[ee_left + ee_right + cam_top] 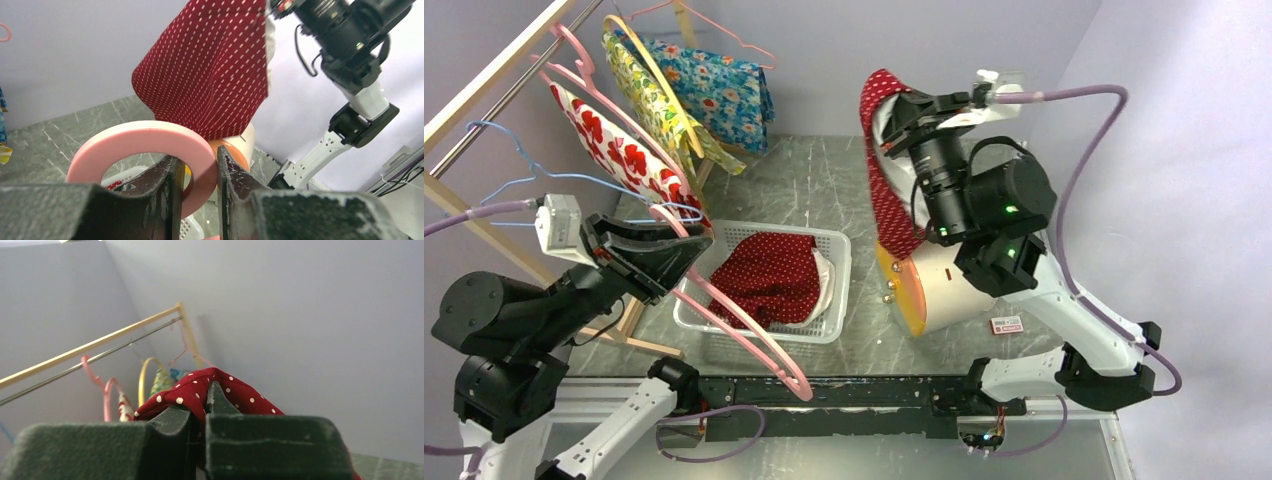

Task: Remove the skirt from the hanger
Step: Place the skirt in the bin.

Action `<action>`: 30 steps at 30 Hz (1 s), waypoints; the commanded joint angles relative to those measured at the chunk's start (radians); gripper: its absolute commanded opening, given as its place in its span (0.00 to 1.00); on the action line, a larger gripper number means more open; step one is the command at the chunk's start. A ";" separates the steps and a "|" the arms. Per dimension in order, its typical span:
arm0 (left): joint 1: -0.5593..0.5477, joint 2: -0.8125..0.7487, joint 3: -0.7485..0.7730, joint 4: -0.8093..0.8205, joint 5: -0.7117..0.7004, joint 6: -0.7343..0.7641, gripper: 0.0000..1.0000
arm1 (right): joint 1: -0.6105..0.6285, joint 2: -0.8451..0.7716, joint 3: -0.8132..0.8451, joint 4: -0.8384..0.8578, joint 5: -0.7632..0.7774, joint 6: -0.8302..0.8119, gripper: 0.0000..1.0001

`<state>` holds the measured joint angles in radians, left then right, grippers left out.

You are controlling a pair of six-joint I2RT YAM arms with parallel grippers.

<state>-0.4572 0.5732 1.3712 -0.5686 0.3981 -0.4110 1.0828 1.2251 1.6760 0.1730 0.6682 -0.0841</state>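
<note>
The skirt [887,175] is red with white dots. It hangs from my right gripper [896,122], which is raised high at the back right and shut on its top edge. The right wrist view shows the fabric [225,385] pinched between the jaws of the right gripper [202,407]. My left gripper [674,258] is shut on a bare pink hanger [754,335], which slants down toward the front edge. In the left wrist view the left gripper [199,172] clamps the hanger's pink loop [140,135], with the skirt [215,70] hanging apart beyond it.
A white basket [839,290] holds another red dotted garment [769,275]. A cream cylinder with an orange end [929,290] lies right of it. A wooden rack [484,85] at the left carries floral garments [719,90] and a blue wire hanger [519,160].
</note>
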 commanded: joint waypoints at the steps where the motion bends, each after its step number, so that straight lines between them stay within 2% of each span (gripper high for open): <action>1: -0.008 -0.007 0.047 0.021 -0.039 -0.036 0.07 | 0.001 0.037 -0.024 -0.007 -0.189 0.118 0.00; 9: -0.008 -0.030 0.053 0.020 -0.096 -0.067 0.07 | 0.001 0.156 -0.005 -0.076 -0.432 0.244 0.00; 16: -0.008 -0.042 0.049 0.028 -0.109 -0.085 0.07 | -0.005 0.159 -0.085 -0.060 -0.350 0.259 0.00; 23: -0.007 -0.040 0.060 0.032 -0.101 -0.090 0.07 | -0.008 0.269 0.072 -0.078 -0.593 0.339 0.00; 30: -0.008 -0.044 0.103 -0.030 -0.139 -0.073 0.07 | -0.009 0.271 -0.014 -0.017 -0.713 0.483 0.00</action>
<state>-0.4572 0.5423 1.4300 -0.5808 0.2985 -0.4870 1.0752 1.5124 1.7084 0.0654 0.0738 0.2893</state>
